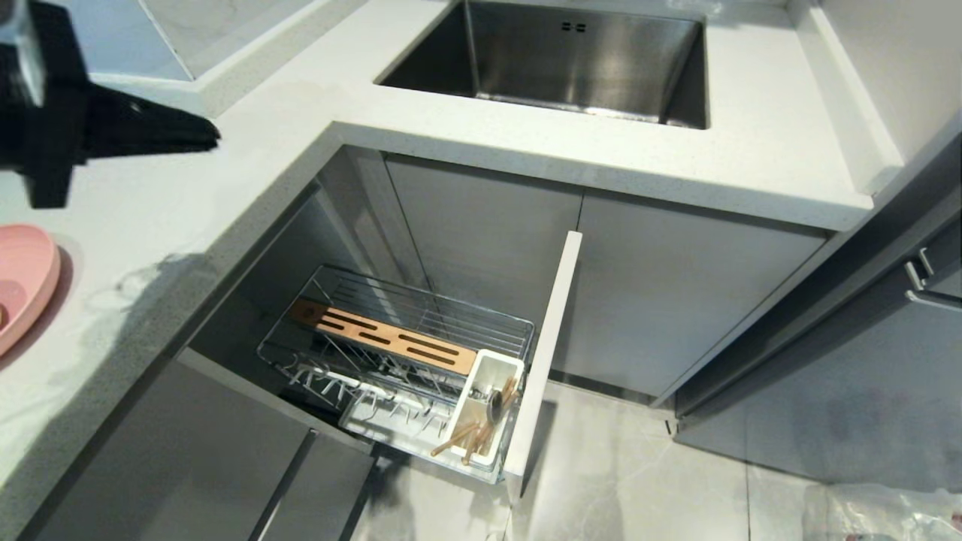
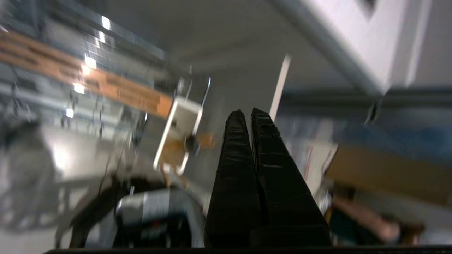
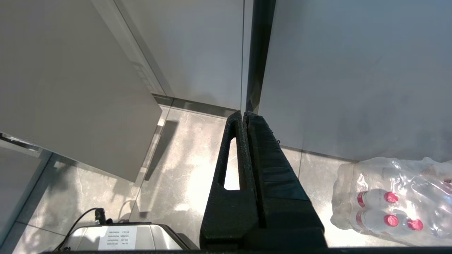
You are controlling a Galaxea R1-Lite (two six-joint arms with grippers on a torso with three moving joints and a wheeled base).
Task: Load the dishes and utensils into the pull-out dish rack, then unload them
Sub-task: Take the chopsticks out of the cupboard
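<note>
The pull-out dish rack (image 1: 398, 353) stands drawn out of the corner cabinet, below the counter edge. Its white utensil cup (image 1: 488, 402) holds the wooden chopsticks (image 1: 460, 441) and the spoon (image 1: 497, 406). The salmon-pink plate (image 1: 26, 282) lies on the counter at the far left. My left gripper (image 1: 213, 137) hovers shut and empty over the counter, above and left of the rack. In the blurred left wrist view its closed fingertips (image 2: 237, 116) point past the utensil cup (image 2: 178, 135) and the wood strip (image 2: 88, 79). My right gripper (image 3: 245, 113) hangs shut and empty above the floor.
The steel sink (image 1: 556, 60) is set in the counter behind the rack. The rack's pale front panel (image 1: 545, 346) stands out into the floor space. A wrapped pack of water bottles (image 3: 395, 197) lies on the floor at the right.
</note>
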